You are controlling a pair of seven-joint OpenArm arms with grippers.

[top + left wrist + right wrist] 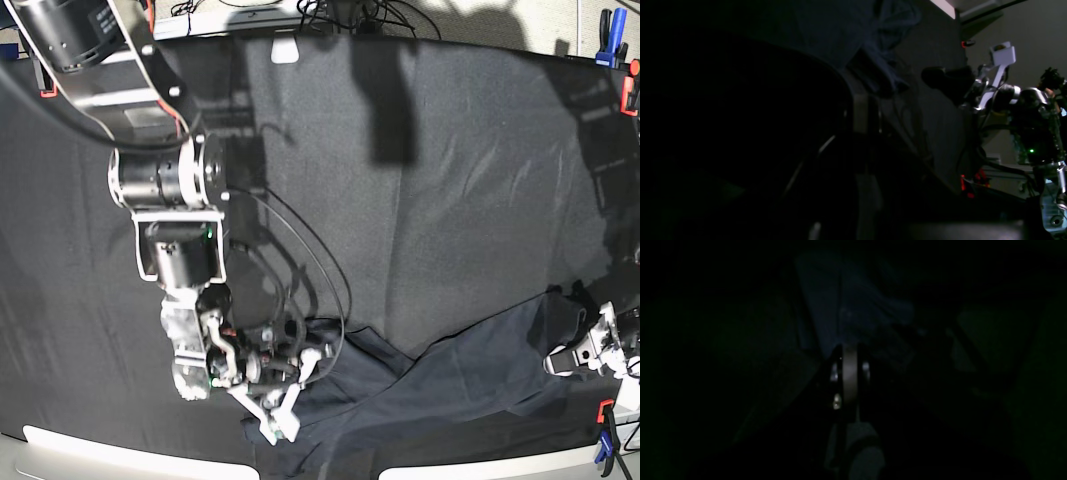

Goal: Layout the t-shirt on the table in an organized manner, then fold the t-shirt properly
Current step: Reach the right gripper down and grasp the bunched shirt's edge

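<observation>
Table: t-shirt between both grippers.

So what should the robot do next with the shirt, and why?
Probably grip the free end with the right tool, then draw both arms apart: only the left tool appears shut on the t-shirt, which lies bunched and wrinkled near the table's front edge.

We see the right arm as black drum-shaped joints with silver rims and grey plates, red trim near the top, a tiny green light on a black block. Thin black cables loop off it. White plastic brackets sit near its wrist. The left arm shows white, silver and black parts.
</observation>
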